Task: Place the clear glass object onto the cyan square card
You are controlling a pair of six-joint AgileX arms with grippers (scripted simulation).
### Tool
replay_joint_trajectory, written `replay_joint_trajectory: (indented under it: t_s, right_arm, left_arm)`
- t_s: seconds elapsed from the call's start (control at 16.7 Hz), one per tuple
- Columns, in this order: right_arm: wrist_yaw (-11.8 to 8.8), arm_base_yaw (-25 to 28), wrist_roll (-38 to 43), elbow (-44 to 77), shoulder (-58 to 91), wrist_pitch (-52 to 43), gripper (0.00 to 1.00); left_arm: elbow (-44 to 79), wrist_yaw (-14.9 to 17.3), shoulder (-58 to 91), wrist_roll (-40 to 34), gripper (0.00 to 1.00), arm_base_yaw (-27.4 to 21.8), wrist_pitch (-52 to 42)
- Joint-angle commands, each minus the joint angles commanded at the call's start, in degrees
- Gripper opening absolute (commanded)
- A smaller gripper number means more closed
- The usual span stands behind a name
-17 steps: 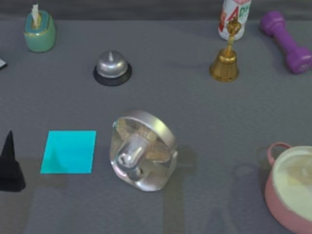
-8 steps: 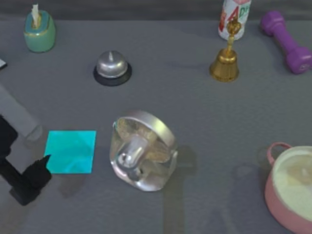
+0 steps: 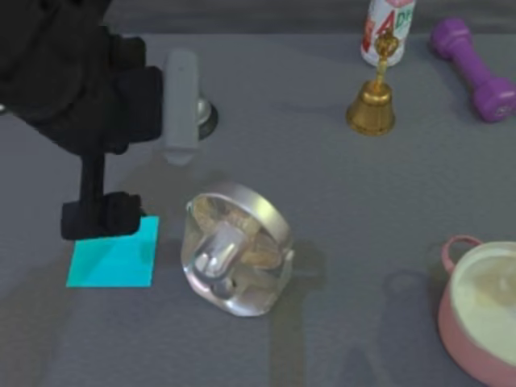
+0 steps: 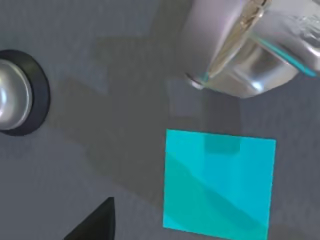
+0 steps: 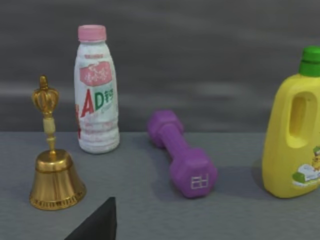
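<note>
The clear glass object [image 3: 236,246] lies tilted at the table's middle, with its silvery rim up and its knob stopper toward the front. It also fills a corner of the left wrist view [image 4: 255,50]. The cyan square card [image 3: 113,256] lies flat just left of it, a small gap between them; the left wrist view shows the card [image 4: 220,182] too. My left gripper [image 3: 101,216] hangs over the card's far left corner, open and holding nothing. Only one black fingertip [image 4: 97,225] shows, with bare table beside it. My right gripper is outside the top view; its one visible fingertip [image 5: 97,222] stands apart, open.
A silver dome bell [image 4: 12,92] sits behind the card, mostly hidden under my left arm [image 3: 81,81]. At the back right stand a gold handbell [image 3: 372,101], a white bottle [image 3: 387,28], a purple dumbbell [image 3: 476,68] and a yellow jug [image 5: 295,135]. A pink pot [image 3: 484,310] is at the front right.
My left arm has swung in from the table's left edge, and now covers the back left. Its gripper moved from beside the card's left edge to its far left corner. The glass object has not moved.
</note>
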Motion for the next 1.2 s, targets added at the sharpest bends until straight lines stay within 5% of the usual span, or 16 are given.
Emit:
replay_joint_trajectory:
  t_s: [0.54, 1.2]
  right_arm:
    - [0.0, 0.0, 0.0, 0.0, 0.0, 0.0, 1.00]
    - [0.0, 0.0, 0.0, 0.0, 0.0, 0.0, 1.00]
  left_arm:
    - [32.9, -2.7, 32.9, 20.1, 1.00, -8.8, -20.2]
    - [31.2, -3.0, 35.1, 21.6, 1.00, -9.3, -17.9]
